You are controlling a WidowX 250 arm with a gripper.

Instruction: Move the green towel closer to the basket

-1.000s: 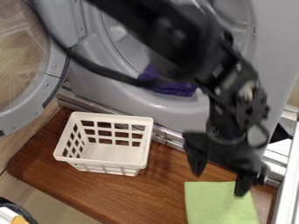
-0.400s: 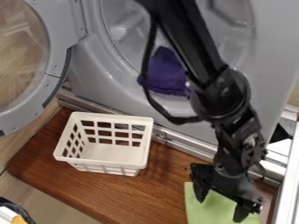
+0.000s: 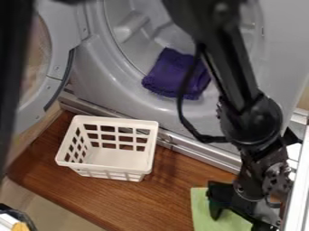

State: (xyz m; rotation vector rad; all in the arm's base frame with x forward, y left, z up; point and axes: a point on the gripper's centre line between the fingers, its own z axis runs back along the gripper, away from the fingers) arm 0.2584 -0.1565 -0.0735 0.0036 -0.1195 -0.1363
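My gripper (image 3: 238, 219) hangs low over the green towel (image 3: 201, 215) at the bottom right, its two fingers spread open. The towel lies flat on the wooden board, and the gripper hides much of its right part. One fingertip is over the towel's middle; whether it touches the cloth I cannot tell. The white plastic basket (image 3: 112, 173) stands upright on the board left of centre, a stretch of bare wood between it and the towel.
A purple cloth (image 3: 175, 74) lies in the opening of the grey machine (image 3: 96, 97) behind the basket. The machine's round door (image 3: 60, 70) hangs open at left. A white rail (image 3: 297, 198) runs along the right edge.
The arm has swung right and its gripper has come down from above the towel to low over it, fingers still apart. A dark blurred shape has appeared at the left edge.
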